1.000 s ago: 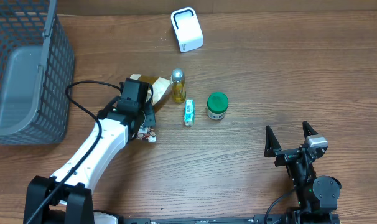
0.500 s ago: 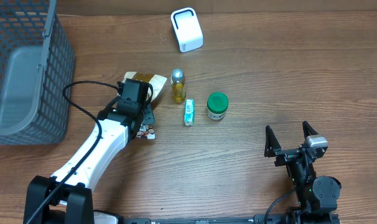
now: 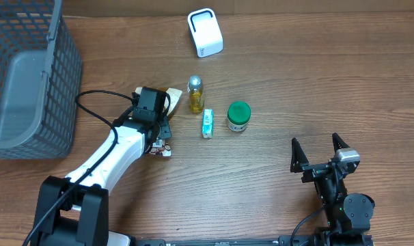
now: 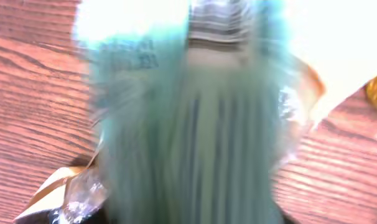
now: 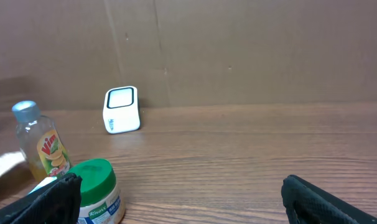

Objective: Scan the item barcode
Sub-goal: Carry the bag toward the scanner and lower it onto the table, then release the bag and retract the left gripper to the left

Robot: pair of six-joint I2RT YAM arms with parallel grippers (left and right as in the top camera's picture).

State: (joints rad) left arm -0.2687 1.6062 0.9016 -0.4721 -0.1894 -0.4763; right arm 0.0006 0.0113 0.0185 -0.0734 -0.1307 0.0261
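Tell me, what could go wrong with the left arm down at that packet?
1. The packet lies right beside the upright yellow bottle, so the left tool might tip it.
2. The left wrist view is all blur, so the grip cannot be judged; the packet might slip.
3. The white scanner stands far back, a long carry past the bottle.

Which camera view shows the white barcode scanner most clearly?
The right wrist view: the white barcode scanner stands upright there, with its front window facing the camera. The overhead view shows it only from above, so the front is hard to see. The left wrist view does not show it; a blurred teal packet fills that picture.
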